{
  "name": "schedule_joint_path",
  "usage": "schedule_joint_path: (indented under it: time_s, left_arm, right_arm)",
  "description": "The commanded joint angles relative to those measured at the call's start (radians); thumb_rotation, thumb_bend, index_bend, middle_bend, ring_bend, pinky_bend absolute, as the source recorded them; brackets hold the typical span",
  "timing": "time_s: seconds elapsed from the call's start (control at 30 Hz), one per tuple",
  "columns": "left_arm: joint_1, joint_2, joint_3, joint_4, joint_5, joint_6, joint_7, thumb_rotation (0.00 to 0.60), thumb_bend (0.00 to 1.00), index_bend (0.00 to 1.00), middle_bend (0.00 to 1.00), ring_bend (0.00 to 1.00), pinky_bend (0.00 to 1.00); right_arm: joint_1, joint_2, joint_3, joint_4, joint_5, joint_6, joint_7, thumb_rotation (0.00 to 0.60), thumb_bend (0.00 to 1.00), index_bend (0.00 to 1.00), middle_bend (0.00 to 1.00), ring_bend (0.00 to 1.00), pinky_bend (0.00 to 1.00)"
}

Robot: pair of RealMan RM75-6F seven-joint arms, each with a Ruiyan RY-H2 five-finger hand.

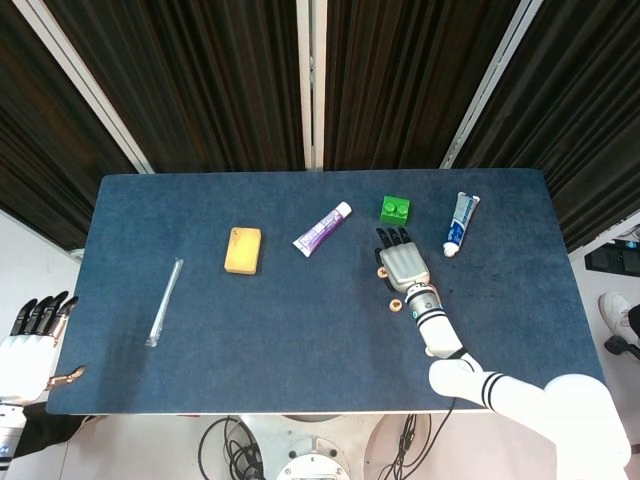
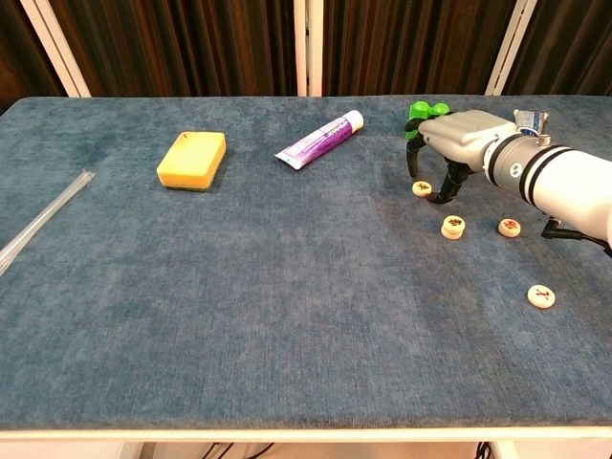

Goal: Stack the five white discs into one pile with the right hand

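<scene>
Disc (image 2: pixel 422 188) lies flat on the tabletop (image 2: pixel 287 287) directly beneath the right hand (image 2: pixel 457 137), whose fingers (image 2: pixel 413 158) hang curled and empty. Judged light, rigid, thin; pinch opposite rim edges.

Under the smooth, silvery metallic-looking right hand (image 2: pixel 457 143), the desk (image 2: pixel 287 277) wears matt, napped blue cloth; nearby discs (image 2: pixel 453 227) look glossy.

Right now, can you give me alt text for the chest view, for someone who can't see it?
The robot's right hand hovers, fingers pointing down, over a small white disc at the right of a blue table; four more discs lie nearby. Behind it is a green block, with a purple tube and yellow sponge further left.
</scene>
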Motion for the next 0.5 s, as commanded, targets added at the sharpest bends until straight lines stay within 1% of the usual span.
schedule_joint_path:
  time_s: [0.03,0.2,0.37,0.5]
  left_arm:
    - [0.001,0.001,-0.001,0.000,-0.003,-0.001,-0.002,0.600,0.03,0.00,0.00,0.00,0.00]
    - [0.001,0.001,0.000,0.004,-0.004,-0.002,-0.007,0.600,0.03,0.00,0.00,0.00,0.00]
    - [0.001,-0.001,0.000,0.008,-0.005,-0.004,-0.012,0.600,0.03,0.00,0.00,0.00,0.00]
    - [0.001,-0.001,0.000,0.009,-0.004,-0.003,-0.013,0.600,0.03,0.00,0.00,0.00,0.00]
  right_arm:
    - [0.004,-0.004,-0.003,0.005,0.007,-0.004,-0.004,0.600,0.24,0.43,0.04,0.00,0.00]
    - [0.010,-0.010,-0.007,0.014,0.027,-0.006,-0.018,0.600,0.25,0.46,0.05,0.00,0.00]
    - [0.011,-0.013,-0.013,0.018,0.027,0.000,-0.014,0.600,0.26,0.50,0.06,0.00,0.00]
    - [0.010,-0.011,-0.015,0.017,0.020,0.008,-0.004,0.600,0.27,0.52,0.06,0.00,0.00]
